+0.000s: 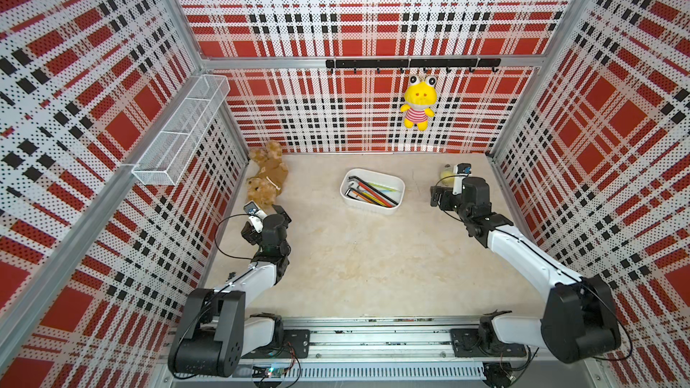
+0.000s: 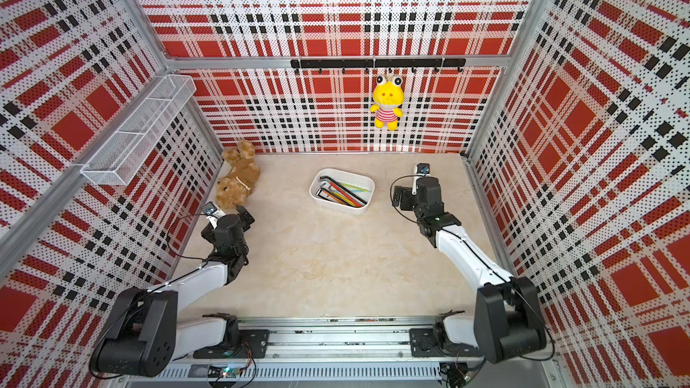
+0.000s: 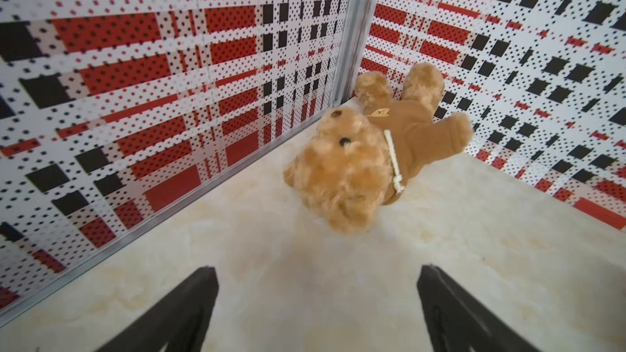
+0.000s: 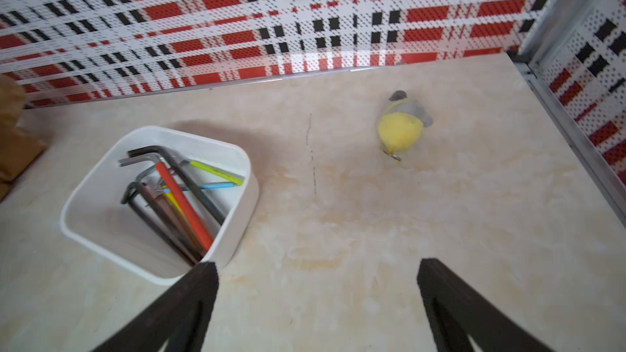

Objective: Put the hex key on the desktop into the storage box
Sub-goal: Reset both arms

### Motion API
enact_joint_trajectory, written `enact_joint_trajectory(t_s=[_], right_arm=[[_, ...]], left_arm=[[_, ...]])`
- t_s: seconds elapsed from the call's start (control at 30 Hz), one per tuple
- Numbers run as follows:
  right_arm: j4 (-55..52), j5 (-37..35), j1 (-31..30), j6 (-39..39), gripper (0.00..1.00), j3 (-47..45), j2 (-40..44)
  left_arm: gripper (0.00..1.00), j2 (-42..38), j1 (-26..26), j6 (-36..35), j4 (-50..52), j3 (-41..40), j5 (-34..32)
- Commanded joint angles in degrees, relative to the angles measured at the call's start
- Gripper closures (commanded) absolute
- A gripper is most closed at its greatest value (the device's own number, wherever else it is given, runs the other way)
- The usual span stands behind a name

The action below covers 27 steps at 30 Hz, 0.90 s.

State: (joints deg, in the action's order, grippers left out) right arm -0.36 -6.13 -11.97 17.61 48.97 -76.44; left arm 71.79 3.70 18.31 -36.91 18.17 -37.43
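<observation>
left fingers (image 3: 183, 309) spread wide, empty, above table (image 1: 336, 255) at near left, just short of teddy bear (image 3: 355, 164).
right fingers (image 4: 189, 299) spread wide, empty, just right of storage box (image 1: 367, 206).
hex keys (image 4: 184, 204) bundled inside storage box, far centre.
yellow plush keychain (image 4: 399, 130) on table, far right.
</observation>
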Motion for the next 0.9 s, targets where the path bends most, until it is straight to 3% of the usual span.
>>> enact_joint_trajectory(t_s=[0.0,0.13,0.33,0.47,0.53,0.67,0.87], right_arm=[[7.0,-4.2,0.9,1.6,0.0,-2.3,0.1],[16.1,-10.9,1.6,-4.3,0.0,-7.3,-0.8],[25.6,-11.9,4.8,-9.4,0.0,-11.3,-6.4],[32.1,-9.6,5.6,-14.1,0.0,-13.0,-8.2],[35.2,-7.4,6.2,-16.1,0.0,-14.1,-8.2],[29.3,1.5,8.9,-15.9,0.0,-14.0,-7.8],[52.8,5.0,9.3,-17.4,0.0,-26.4,-10.8]], left_arm=[[0.01,2.2,-0.9,-6.9,-19.9,-3.8,3.5],[0.01,7.7,-1.5,-12.0,-32.5,-7.2,9.4],[0.01,16.6,-2.6,-12.9,-49.4,-11.3,16.6],[0.01,17.0,-2.9,-15.7,-43.4,-7.7,24.3],[0.01,16.8,-2.9,-15.1,-43.1,-7.7,23.0],[0.01,16.7,-3.2,-14.2,-43.1,-8.0,21.3],[0.01,17.0,-2.7,-13.8,-41.9,-6.9,19.2]])
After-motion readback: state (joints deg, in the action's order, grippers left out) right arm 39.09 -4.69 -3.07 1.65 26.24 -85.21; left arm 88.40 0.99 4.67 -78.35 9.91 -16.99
